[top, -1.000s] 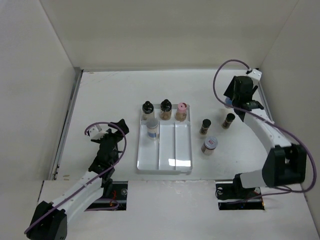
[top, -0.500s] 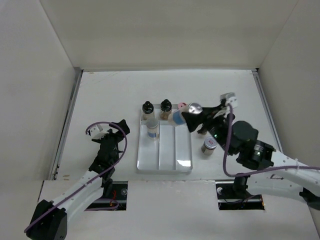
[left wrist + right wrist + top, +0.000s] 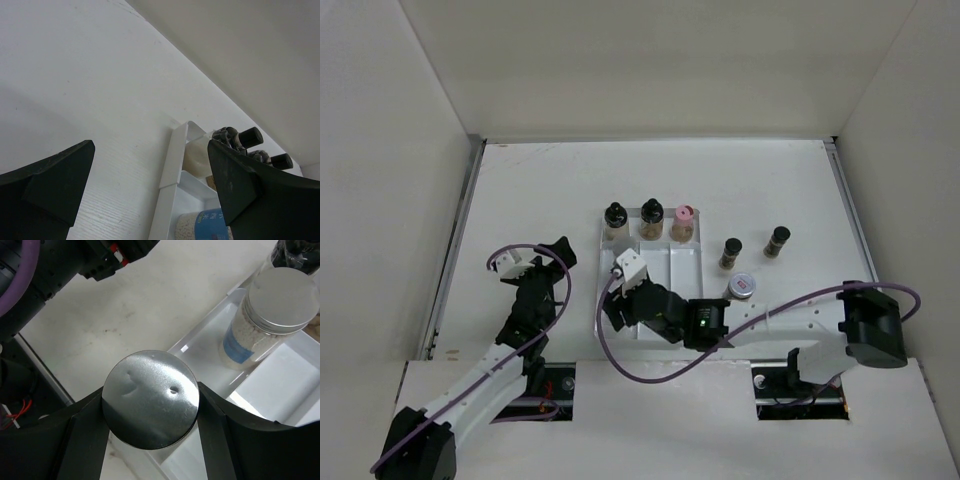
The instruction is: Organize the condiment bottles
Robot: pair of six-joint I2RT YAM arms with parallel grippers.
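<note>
My right gripper [image 3: 150,440] is shut on a silver-lidded jar [image 3: 150,399], held over the front left part of the white divided tray [image 3: 200,347]. In the top view this gripper [image 3: 620,305] covers the jar. A second silver-lidded jar with a blue label [image 3: 272,315] stands in the tray's left compartment just behind. Two black-capped bottles [image 3: 614,222] [image 3: 651,220] and a pink-capped one [image 3: 683,222] stand in the tray's back row. My left gripper [image 3: 545,268] is open and empty, left of the tray [image 3: 172,165], and sees the blue-label jar [image 3: 215,225].
Right of the tray [image 3: 685,300] stand two black-capped bottles [image 3: 730,252] [image 3: 777,240] and a silver-lidded jar [image 3: 741,290]. My right arm [image 3: 770,318] lies across the table's front, near that jar. White walls enclose the table on three sides.
My right arm swung from the back right corner across to the tray's front left, carrying the silver-lidded jar. My left arm has barely moved.
</note>
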